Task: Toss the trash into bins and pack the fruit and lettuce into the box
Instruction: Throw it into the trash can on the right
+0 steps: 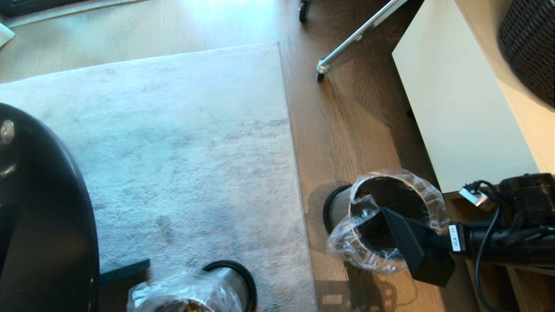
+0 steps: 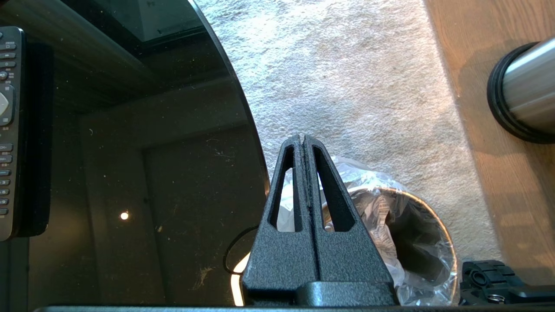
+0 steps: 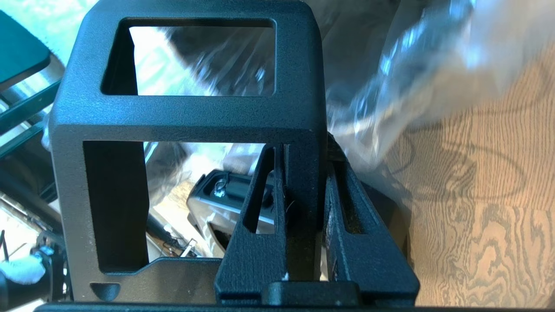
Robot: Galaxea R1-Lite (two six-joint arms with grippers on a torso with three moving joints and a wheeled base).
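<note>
A white sticker (image 1: pixel 454 237) on the right arm's wrist seems to read "VLA 11". The buttons of the remote control (image 2: pixel 8 130) carry print too small to read.

The right gripper (image 3: pixel 305 145) has its fingers (image 3: pixel 260 242) clamped on one wall of a black open-framed tray (image 3: pixel 186 117). The tray juts out ahead of the fingers, over the open mouth of a steel bin (image 1: pixel 342 203) that stands on the wooden floor (image 1: pixel 347 130). The bin's clear liner bag (image 1: pixel 347 242) bulges around the rim, just beside the tray and the fingertips. Black cables (image 1: pixel 481 242) loop behind the fingers along the arm.

The left gripper (image 2: pixel 303 143) has its fingers pressed together, holding nothing. Directly below them stands the second bin (image 2: pixel 433 225), also lined with clear plastic, at the edge of a pale rug (image 2: pixel 347 65). To one side of these fingers is a black glass bench (image 2: pixel 130 173), with the remote lying on it.

Beyond the right fingers stand a white cabinet (image 1: pixel 455 108), a dark woven basket (image 1: pixel 529 43) and a metal stand leg (image 1: pixel 347 43).
</note>
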